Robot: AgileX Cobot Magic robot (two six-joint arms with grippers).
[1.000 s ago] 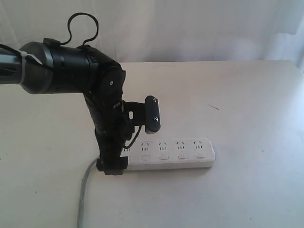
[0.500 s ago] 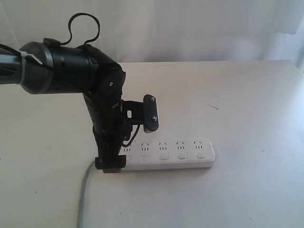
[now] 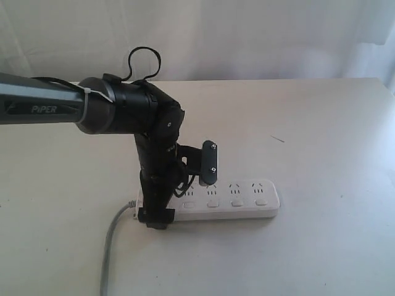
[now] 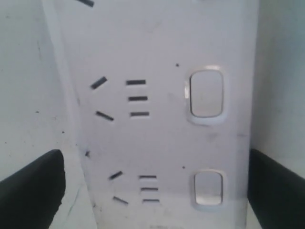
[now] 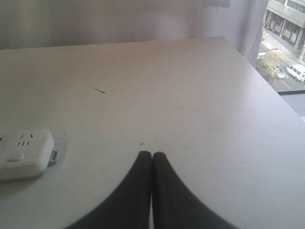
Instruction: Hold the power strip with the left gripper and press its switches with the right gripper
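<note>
White plastic, long and flat with rounded corners, the power strip (image 3: 213, 200) lies flat on the pale tabletop (image 3: 321, 123) with its socket sets facing up. A thick grey cord (image 3: 110, 246) leaves one end of the strip and curves away over the table. Small white rounded-rectangle switches (image 3: 237, 203) run in a row along one long edge of the strip, one beside each socket set; the left wrist view shows two of them close up.

A glossy black arm (image 3: 43, 108) with a grey tube marked "PiPER" reaches down onto the strip's cord end. Its black two-finger left gripper (image 4: 155, 160) straddles the strip there, one finger on each long side. The fingers (image 4: 33, 186) stand wide apart with the strip between them. A sliver of tabletop shows between one finger and the strip's edge. The other finger sits right at the opposite edge, and whether it touches cannot be told. The strip is not clamped. A small black block with two screw heads (image 3: 211, 161), fixed to the arm, hangs just above the strip's middle socket sets.

The black right gripper (image 5: 151, 156) is over bare tabletop beyond the strip's cordless end, apart from the strip. Its two fingers (image 5: 136, 191) are pressed together with nothing between them. A thin dark mark (image 3: 278, 139) lies on the table well beyond the strip's far long edge.
</note>
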